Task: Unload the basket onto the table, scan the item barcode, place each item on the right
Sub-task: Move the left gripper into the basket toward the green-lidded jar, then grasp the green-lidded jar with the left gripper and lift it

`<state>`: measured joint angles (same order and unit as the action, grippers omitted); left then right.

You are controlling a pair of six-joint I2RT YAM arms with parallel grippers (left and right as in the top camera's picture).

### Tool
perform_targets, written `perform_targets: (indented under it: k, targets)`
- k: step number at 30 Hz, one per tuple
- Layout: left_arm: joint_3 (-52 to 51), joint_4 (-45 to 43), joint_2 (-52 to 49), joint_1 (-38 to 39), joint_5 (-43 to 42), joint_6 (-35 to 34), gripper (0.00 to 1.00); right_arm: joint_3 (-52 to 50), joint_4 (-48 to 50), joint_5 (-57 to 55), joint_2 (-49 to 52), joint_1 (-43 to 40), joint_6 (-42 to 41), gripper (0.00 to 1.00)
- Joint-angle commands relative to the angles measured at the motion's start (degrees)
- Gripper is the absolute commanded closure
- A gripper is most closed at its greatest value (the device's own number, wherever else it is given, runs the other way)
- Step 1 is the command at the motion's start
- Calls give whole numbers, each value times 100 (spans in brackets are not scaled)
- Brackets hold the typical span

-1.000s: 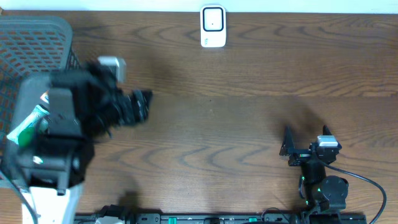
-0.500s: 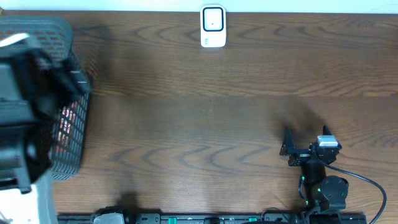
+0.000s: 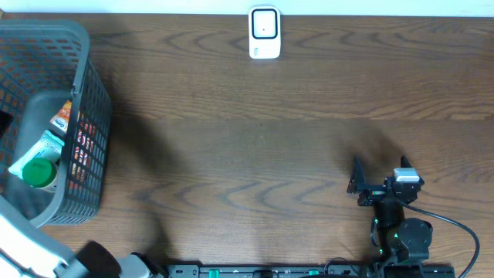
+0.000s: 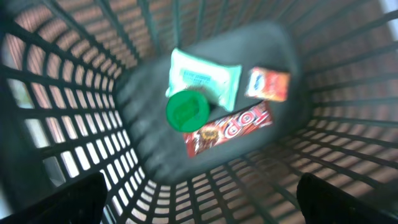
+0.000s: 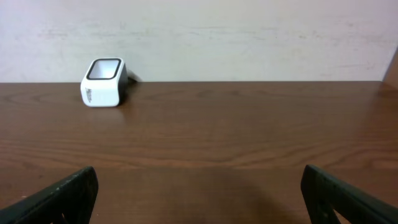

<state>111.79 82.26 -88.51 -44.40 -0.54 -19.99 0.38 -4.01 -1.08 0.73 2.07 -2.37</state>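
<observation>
A dark grey mesh basket [image 3: 85, 100] stands at the table's left edge with the items in it. The left wrist view looks down into the basket [image 4: 68, 99]: a green-capped item [image 4: 186, 112] lies on a mint packet [image 4: 208, 74], beside a red bar [image 4: 230, 127] and a small orange packet [image 4: 268, 84]. My left gripper [image 4: 199, 205] hangs open above them, holding nothing. The white scanner [image 3: 264, 32] stands at the table's far edge. My right gripper [image 3: 378, 171] rests open and empty at the front right, facing the scanner [image 5: 104, 82].
The brown wooden table [image 3: 255, 139] stretches between basket and scanner. A white wall [image 5: 249, 37] rises behind the scanner. My left arm's white link [image 3: 27, 247] shows at the overhead view's bottom left corner. A cable [image 3: 455, 228] trails from the right arm's gripper.
My left arm has swung left from over the basket's right side and dropped out to the bottom left corner of the overhead view. The right arm has not moved.
</observation>
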Motion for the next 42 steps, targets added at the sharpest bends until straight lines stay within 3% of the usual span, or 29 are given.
perform_targets:
  k: [1, 13, 25, 42]
  targets:
    - [4, -11, -396, -42, -118, -2, 2, -7, -13, -33, -20, 61, -57, 1]
    - [-385, -55, -1749, -42, 164, -7, 2, -7, -13, -31, -20, 61, -57, 1]
    - [-2452, -1738, -1790, -44, 431, -304, 2, -7, -13, -31, -20, 61, -57, 1]
    - [-3550, -3051, -1801, -42, 444, -317, 2, -7, -13, -33, -20, 61, -57, 1]
